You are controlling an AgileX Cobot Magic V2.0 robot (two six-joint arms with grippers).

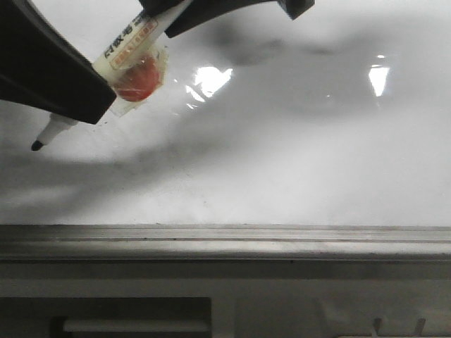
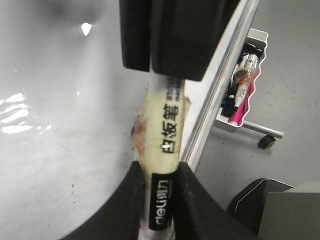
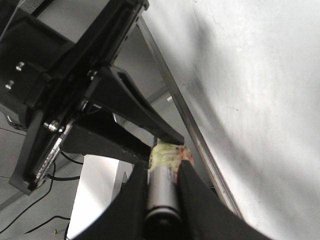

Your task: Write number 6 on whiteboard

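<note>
The marker point(image 2: 162, 170) carries a black band printed "deli" and, on its taped yellowish wrap, the Chinese characters 白板笔; the front view shows more small print on the barrel that is too blurred to read. In the front view the marker's point(image 1: 106, 88) long axis runs diagonally, its black tip low and to the left and its rear end high and to the right. The tip looks to be at or just off the whiteboard point(image 1: 296, 155), though contact cannot be confirmed.

The left gripper point(image 2: 159, 192) is clamped on the barrel near the black band. The right gripper point(image 3: 162, 187) is closed around the marker's point(image 3: 161, 192) grey rear end, just behind the taped section.

The whiteboard fills the front view above its grey metal ledge point(image 1: 225, 243). No drawn 6 is visible on it. In the left wrist view a white tray point(image 2: 245, 82) of pens stands beyond the board's edge.
</note>
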